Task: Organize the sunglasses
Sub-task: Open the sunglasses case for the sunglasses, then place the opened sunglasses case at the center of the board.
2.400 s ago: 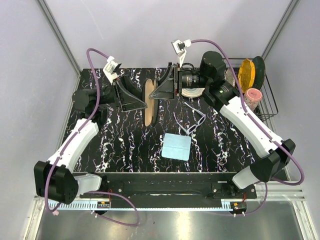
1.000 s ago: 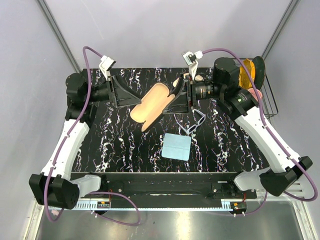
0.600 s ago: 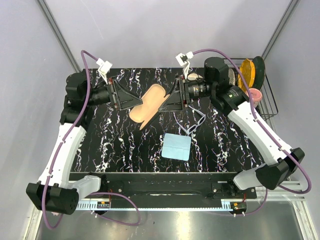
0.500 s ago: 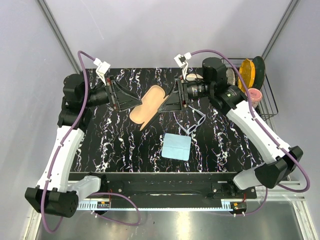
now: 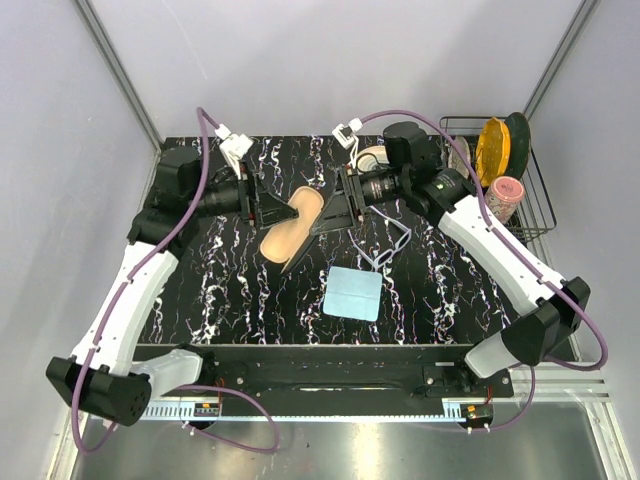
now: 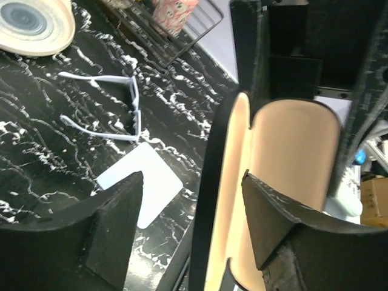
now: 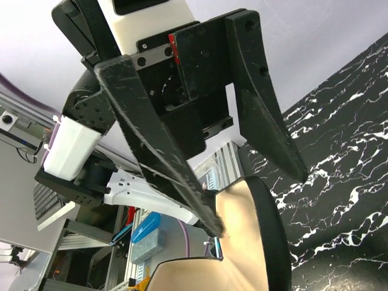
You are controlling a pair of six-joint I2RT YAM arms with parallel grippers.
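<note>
Between end effectors, case point(image 5: 292, 228) partly hidden

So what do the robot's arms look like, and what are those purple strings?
Each arm has white shells with chunky black joints. The left gripper and right gripper have black wedge-shaped fingers. The purple strings are cables looping to small white wrist cameras.

Blk marbled table point(image 5: 230, 290): sunglasses point(image 5: 385, 243), blue cloth point(image 5: 352, 293), round dish point(image 5: 372, 157).
</note>
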